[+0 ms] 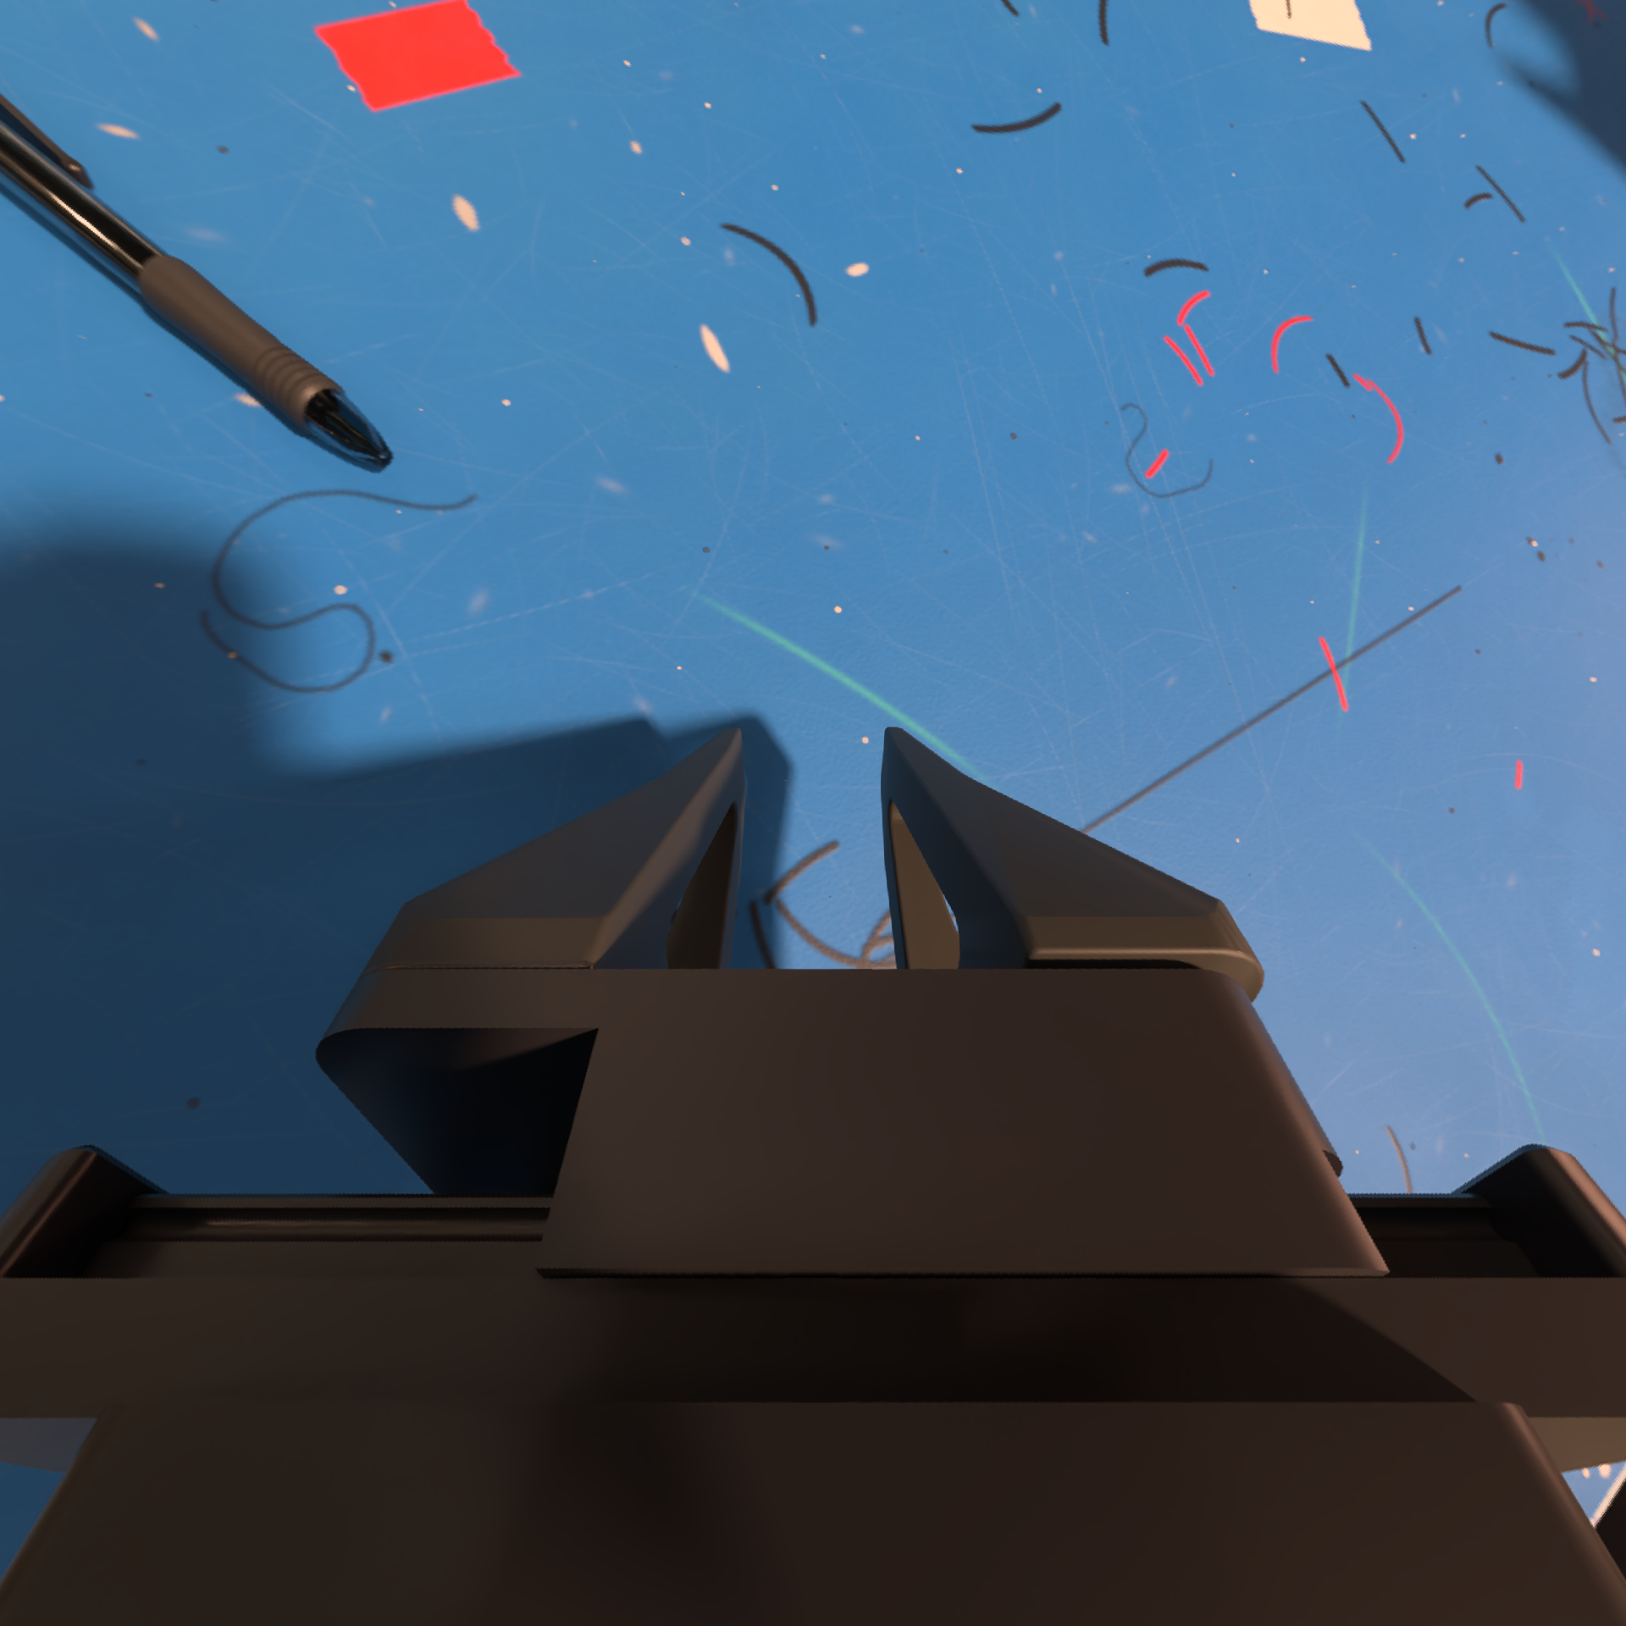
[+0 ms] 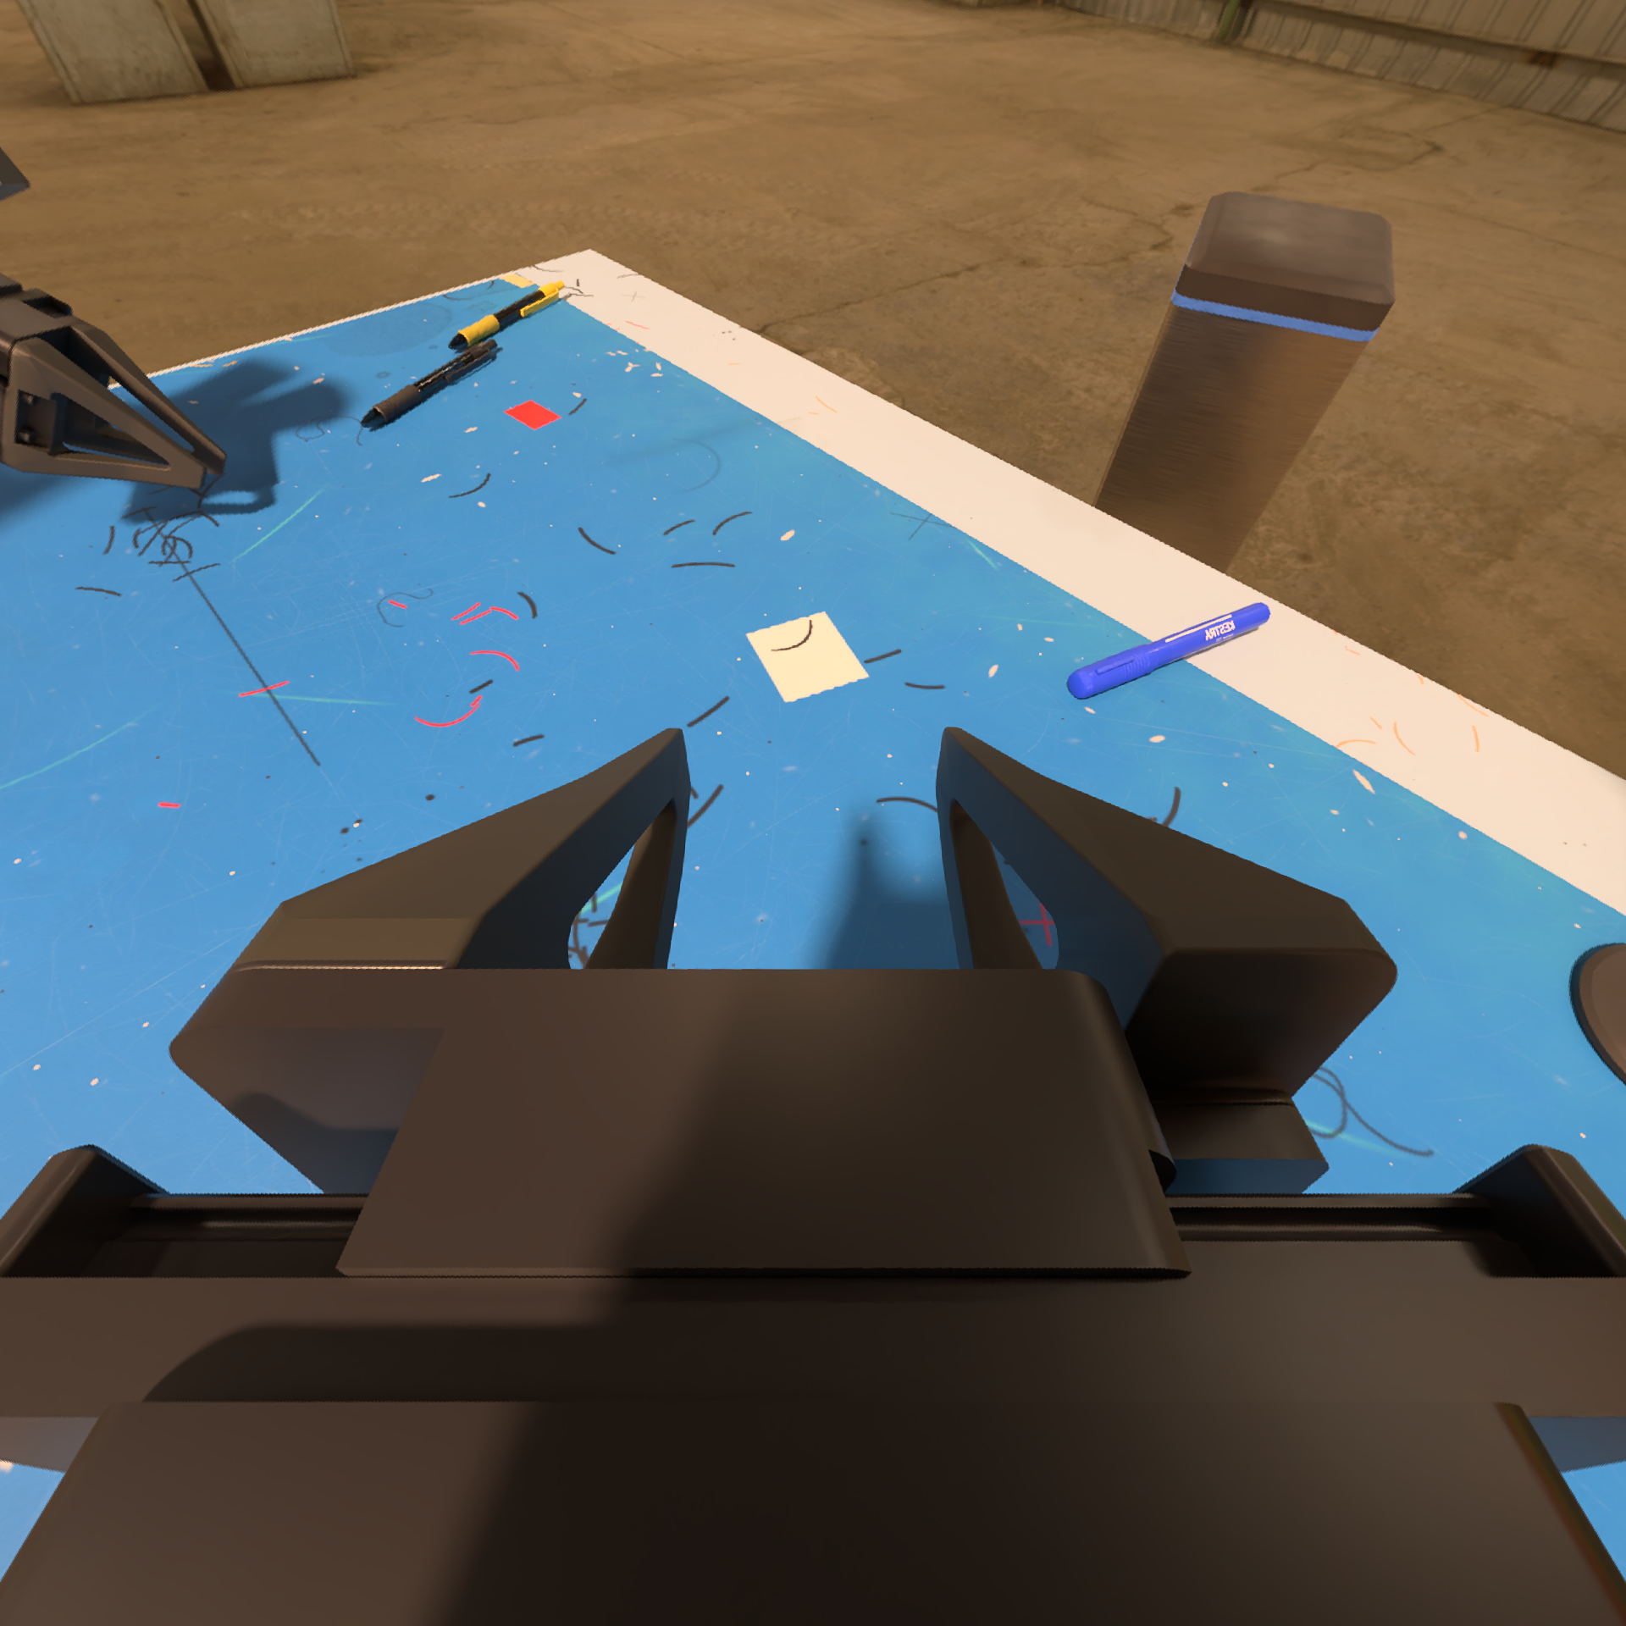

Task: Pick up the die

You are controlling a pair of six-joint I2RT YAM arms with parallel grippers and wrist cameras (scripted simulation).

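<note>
No die shows in either view. My left gripper [image 1: 811, 735] hangs low over the blue mat [image 1: 968, 528], its fingers a narrow gap apart with nothing between them. It also shows at the left edge of the right wrist view [image 2: 207, 471], tips close to the mat by black scribbles. My right gripper [image 2: 811, 735] is open wider and empty, above the mat [image 2: 440, 836] near a cream square patch [image 2: 807, 655].
A black pen [image 1: 220, 325] lies upper left of the left gripper, below a red patch [image 1: 413, 53]. The right wrist view shows a yellow-black pen [image 2: 506, 315], black pen [image 2: 431, 383], blue marker [image 2: 1166, 651] on the white border [image 2: 968, 466], and a grey post [image 2: 1249, 378] beyond.
</note>
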